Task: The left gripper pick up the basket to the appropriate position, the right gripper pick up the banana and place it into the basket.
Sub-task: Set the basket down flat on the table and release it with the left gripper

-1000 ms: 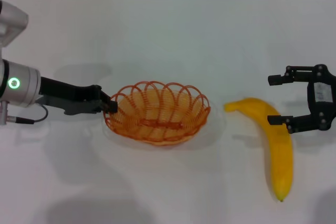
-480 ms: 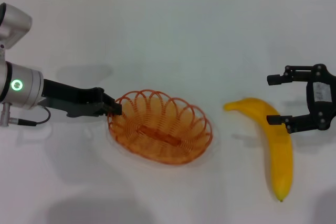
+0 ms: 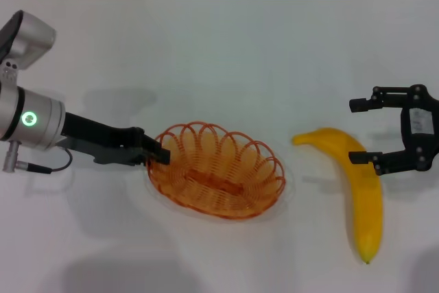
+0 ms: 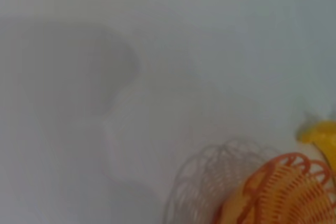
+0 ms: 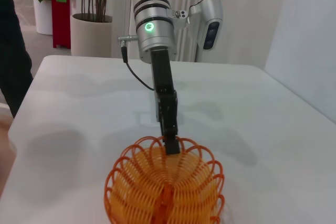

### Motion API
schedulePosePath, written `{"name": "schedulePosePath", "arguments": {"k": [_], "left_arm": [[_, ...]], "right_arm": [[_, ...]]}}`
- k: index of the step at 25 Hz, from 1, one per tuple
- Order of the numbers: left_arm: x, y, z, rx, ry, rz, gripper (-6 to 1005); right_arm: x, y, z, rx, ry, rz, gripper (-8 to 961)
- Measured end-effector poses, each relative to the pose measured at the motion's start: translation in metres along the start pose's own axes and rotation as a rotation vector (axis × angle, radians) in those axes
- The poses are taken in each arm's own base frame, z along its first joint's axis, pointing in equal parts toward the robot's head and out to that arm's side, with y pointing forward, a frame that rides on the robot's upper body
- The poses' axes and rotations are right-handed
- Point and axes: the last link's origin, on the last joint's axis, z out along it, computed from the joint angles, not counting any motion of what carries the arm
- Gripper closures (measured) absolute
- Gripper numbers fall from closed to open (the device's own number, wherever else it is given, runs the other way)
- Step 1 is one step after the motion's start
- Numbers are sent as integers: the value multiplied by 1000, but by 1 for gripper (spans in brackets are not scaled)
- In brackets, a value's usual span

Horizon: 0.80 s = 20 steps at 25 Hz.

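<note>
The left gripper [image 3: 156, 155] is opening at the looped rim of the orange wire basket [image 3: 219, 180], lower centre of the head view, so the basket step looks underway. The banana [image 3: 360, 193] lies on the white table [image 3: 240, 53] at lower right, not yet grasped; the right gripper [image 3: 362, 132] hovers beside it, fingers apart.

Open surface [image 3: 226, 53] between basket [image 3: 218, 178] and banana [image 3: 357, 190], also behind and in front of both. Left end effector [image 3: 159, 156] blocking basket's left rim; right end effector [image 3: 362, 132] straddling banana's upper part.
</note>
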Motion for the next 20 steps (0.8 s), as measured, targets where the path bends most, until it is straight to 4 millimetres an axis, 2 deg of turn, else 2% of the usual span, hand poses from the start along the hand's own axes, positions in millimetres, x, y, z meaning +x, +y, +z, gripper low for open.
{"name": "schedulePosePath", "arguments": {"k": [11, 17, 20], "left_arm": [[-12, 14, 2, -74, -95, 113, 719], [-19, 8, -13, -84, -75, 145, 618], [-19, 11, -29, -130, -12, 190, 475]], "right_arm": [[2, 1, -3, 4, 5, 4, 200], [5, 1, -10, 42, -5, 15, 202], [5, 1, -14, 68, -15, 18, 203]]}}
